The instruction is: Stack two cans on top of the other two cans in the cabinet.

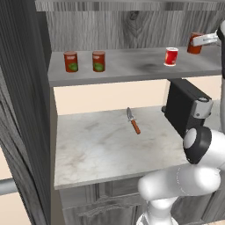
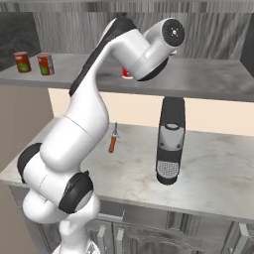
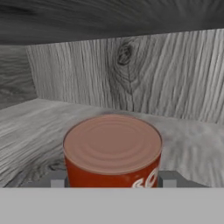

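Observation:
On the grey shelf board (image 1: 132, 72) of the cabinet (image 1: 132, 26) stand two red cans with green label patches (image 1: 70, 61) (image 1: 99, 61) at the left, seen again as the left can (image 2: 21, 61) and the right can (image 2: 45, 63). A red can with a white lower band (image 1: 171, 56) sits further right. At the far right my gripper (image 1: 198, 41) is shut on a red soup can (image 1: 194, 43) with white lettering, which leans slightly. In the hand view this can (image 3: 113, 144) sits between the fingertips (image 3: 168, 179) of my gripper (image 3: 113, 181), facing the grained back wall.
An orange-handled knife (image 1: 133, 122) (image 2: 113, 141) lies on the pale marble counter (image 1: 101, 149) below the shelf. A black coffee machine (image 1: 184, 107) (image 2: 169, 141) stands at the counter's right. The dark cabinet side panel (image 1: 26, 110) walls the left.

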